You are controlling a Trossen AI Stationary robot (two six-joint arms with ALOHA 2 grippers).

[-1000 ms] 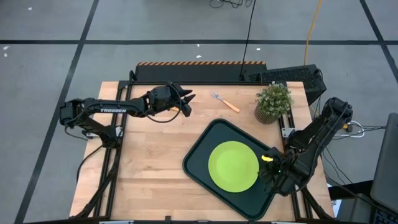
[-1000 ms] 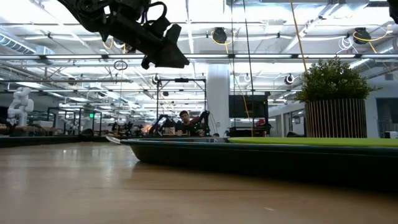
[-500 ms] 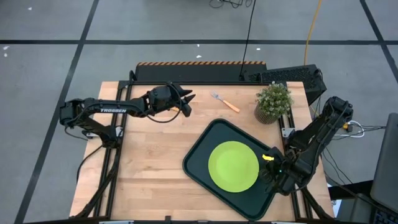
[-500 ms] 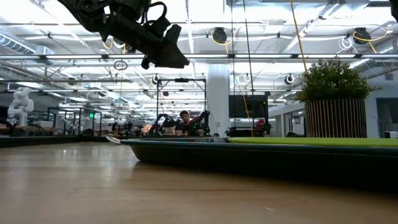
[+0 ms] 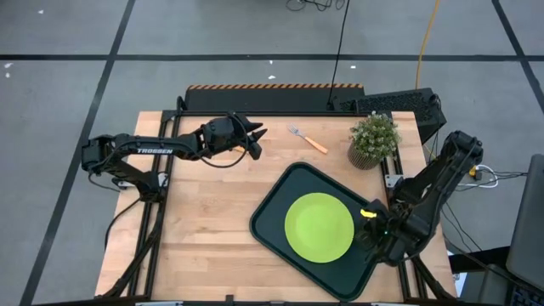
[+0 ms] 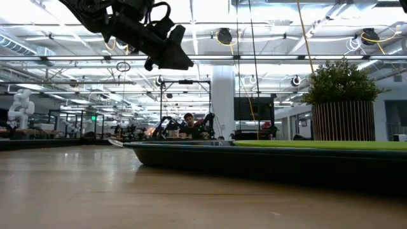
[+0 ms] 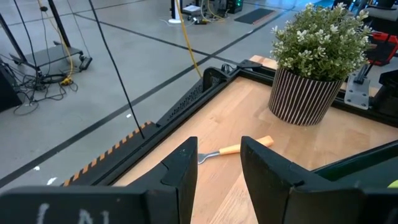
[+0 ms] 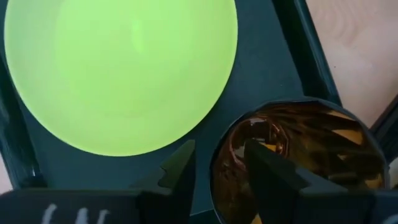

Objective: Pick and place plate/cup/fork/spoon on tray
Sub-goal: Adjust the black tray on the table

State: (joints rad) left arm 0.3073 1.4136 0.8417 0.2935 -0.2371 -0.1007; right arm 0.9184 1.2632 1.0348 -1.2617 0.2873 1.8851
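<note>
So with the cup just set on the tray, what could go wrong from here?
The right gripper straddles the rim of the translucent amber-brown cup, so lifting off could tip or drag it. The cup sits close to the round lime-green plate and the dark rectangular tray's rim. The orange-handled fork lies outside the tray.

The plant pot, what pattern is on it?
Dark and white upright stripes on the plant pot, clearest in the left wrist view.

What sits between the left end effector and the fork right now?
Nothing visible. The left end effector hangs above a partly hidden orange-handled utensil, and the fork lies ahead on open wood. The potted plant stands past the fork, off the line between them.
</note>
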